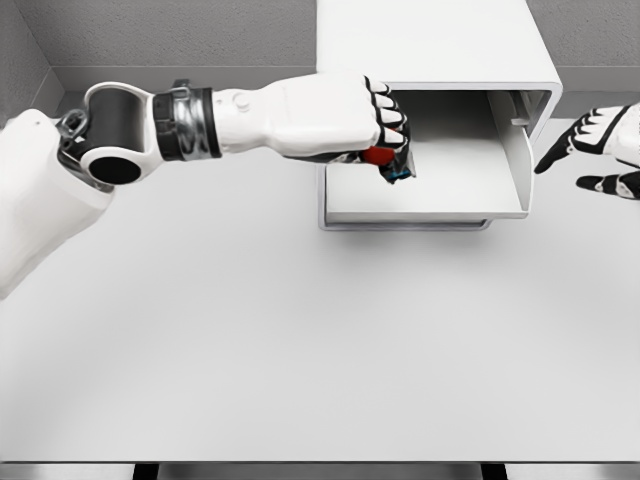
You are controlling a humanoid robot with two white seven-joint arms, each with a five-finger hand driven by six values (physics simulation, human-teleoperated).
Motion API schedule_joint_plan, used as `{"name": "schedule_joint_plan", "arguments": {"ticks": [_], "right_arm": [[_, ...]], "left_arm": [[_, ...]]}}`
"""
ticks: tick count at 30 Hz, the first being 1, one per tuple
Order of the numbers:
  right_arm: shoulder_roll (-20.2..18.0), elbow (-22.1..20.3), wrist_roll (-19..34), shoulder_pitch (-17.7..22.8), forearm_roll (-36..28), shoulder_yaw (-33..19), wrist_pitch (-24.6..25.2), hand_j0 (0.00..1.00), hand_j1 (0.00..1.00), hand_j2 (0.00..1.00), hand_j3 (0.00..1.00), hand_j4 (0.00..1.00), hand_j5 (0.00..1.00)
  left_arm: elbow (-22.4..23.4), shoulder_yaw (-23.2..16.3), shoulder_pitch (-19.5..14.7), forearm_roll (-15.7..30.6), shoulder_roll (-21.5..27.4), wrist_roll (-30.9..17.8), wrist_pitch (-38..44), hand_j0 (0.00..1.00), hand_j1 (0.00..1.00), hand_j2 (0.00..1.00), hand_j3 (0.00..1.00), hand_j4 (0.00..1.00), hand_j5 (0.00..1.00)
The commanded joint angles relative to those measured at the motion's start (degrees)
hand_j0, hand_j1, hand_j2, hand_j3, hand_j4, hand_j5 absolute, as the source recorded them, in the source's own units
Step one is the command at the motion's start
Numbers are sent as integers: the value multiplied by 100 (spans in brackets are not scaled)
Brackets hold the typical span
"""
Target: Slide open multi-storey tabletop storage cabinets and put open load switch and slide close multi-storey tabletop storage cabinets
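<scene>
Seemingly left hand (375, 130) grips switch (385, 160) over drawer (430, 205).

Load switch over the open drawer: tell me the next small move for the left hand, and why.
Probably lower it a little and release. The left hand is curled around the load switch, which hangs just over the floor of the pulled-out drawer of the storage cabinet. The right hand waits open beside the cabinet, seemingly placed to push the drawer shut.

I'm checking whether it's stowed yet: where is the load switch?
In the head view, the load switch is gripped in the left robot hand, above the left part of the open drawer.
</scene>
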Motion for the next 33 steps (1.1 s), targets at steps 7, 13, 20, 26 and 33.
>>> {"name": "schedule_joint_plan", "arguments": {"ticks": [7,13,20,26,33], "right_arm": [[-337,7,-147,-703,-104,1228,13,64,64,64,64,64,64],[-635,33,-182,-1283,-245,1967,13,64,64,64,64,64,64],[-1136,-90,-516,-1723,-227,2697,13,63,63,63,63,63,63],[-1338,-301,-508,-1776,-131,3075,13,61,61,61,61,61,61],[-1541,-309,-534,-2092,-113,3409,13,60,60,60,60,60,60]], "left_arm": [[326,-71,-114,30,-225,-18,11,50,50,50,50,50,50],[520,-106,-158,21,-278,-71,11,51,51,51,51,51,51],[933,-238,-158,-111,-524,-80,11,53,53,53,53,53,53],[1056,-273,-158,-199,-612,-80,11,53,53,53,53,53,53],[994,-265,-132,-207,-647,-80,11,53,53,53,53,53,53]]}}
